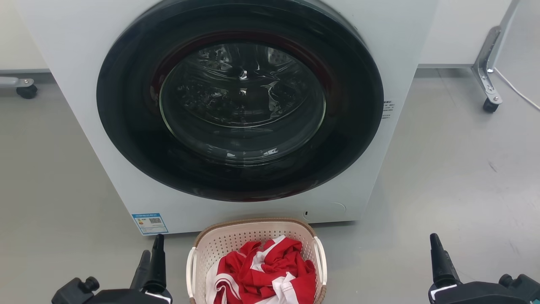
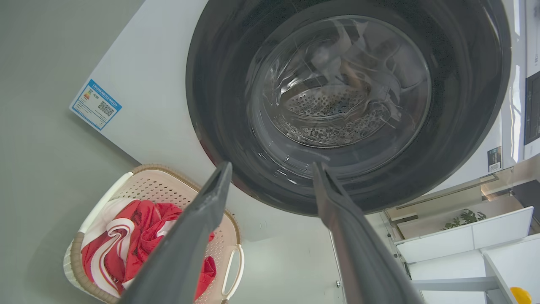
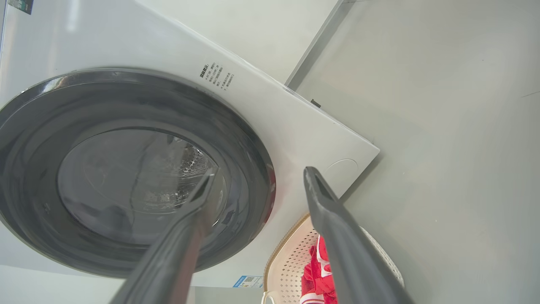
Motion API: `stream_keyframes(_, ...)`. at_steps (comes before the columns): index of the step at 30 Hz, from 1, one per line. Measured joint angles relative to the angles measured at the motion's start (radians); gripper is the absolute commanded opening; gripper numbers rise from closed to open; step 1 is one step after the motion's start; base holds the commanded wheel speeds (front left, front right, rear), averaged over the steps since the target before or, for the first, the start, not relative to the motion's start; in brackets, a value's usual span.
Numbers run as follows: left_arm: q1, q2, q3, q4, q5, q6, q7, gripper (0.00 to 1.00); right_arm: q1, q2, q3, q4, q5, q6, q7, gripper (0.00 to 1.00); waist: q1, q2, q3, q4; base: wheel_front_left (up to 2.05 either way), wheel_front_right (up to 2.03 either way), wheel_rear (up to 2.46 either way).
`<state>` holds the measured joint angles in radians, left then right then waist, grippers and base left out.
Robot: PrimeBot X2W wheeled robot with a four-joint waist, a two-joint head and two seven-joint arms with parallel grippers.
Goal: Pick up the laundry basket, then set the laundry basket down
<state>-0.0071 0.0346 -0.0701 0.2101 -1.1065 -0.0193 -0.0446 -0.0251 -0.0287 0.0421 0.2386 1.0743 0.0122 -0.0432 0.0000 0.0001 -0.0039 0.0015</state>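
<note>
Head view: we are looking down at the laundry basket (image 1: 225,245), sitting on the grey floor (image 1: 443,190) just before the washing machine (image 1: 80,84) and between our two arms.
Around: the machine's round dark door (image 1: 350,126) is standing shut right behind the basket's far rim. A metal frame leg (image 1: 485,63) on a caster (image 1: 490,105) is standing well off to the right, and a second caster (image 1: 27,90) far left.
Left end effector (image 1: 152,245): we are seeing its two fingers spread and gripping nothing, near the basket's left side but apart from it.
Right end effector (image 3: 259,174): its fingers are likewise spread and empty, well apart from the basket.
Counts: we are counting one basket, two loop handles (image 1: 190,270), one crumpled garment (image 1: 270,270), one blue sticker (image 1: 149,223), two casters.
Materials: the basket is showing cream perforated plastic, rounded corners and a brown woven-look rim. The garment is lying as soft red-and-white cloth. The door is glossy, with bulging glass (image 1: 242,101).
</note>
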Motion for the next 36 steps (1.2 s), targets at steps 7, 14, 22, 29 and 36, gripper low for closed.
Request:
stream_keyframes(7, 0.015, 0.024, -0.039, -0.023, 0.168, 0.017, -0.022, 1.00, 0.010, -0.021, 0.042, -0.012, -0.146, -0.017, -0.024, 1.00, 0.0000, 0.0000, -0.001, 0.001, 0.00, 0.00, 0.00)
stream_keyframes(14, 0.016, 0.032, -0.067, -0.041, 0.322, 0.038, -0.048, 1.00, 0.017, -0.028, 0.077, -0.034, -0.276, -0.033, -0.052, 1.00, 0.0000, 0.0000, 0.000, 0.000, 0.00, 0.00, 0.00)
stream_keyframes(22, 0.017, 0.035, -0.079, -0.064, 0.451, 0.055, -0.076, 1.00, 0.019, -0.032, 0.101, -0.048, -0.391, -0.051, -0.075, 1.00, 0.0000, 0.0000, 0.001, -0.001, 0.00, 0.00, 0.00)
stream_keyframes(29, 0.032, 0.036, -0.099, -0.089, 0.570, 0.073, -0.103, 1.00, 0.020, -0.035, 0.124, -0.070, -0.500, -0.067, -0.101, 1.00, 0.0000, 0.0000, 0.003, -0.002, 0.00, 0.00, 0.00)
stream_keyframes(36, 0.038, 0.036, -0.111, -0.108, 0.686, 0.090, -0.126, 1.00, 0.028, -0.037, 0.145, -0.091, -0.605, -0.084, -0.128, 1.00, 0.0000, 0.0000, 0.005, -0.003, 0.00, 0.00, 0.00)
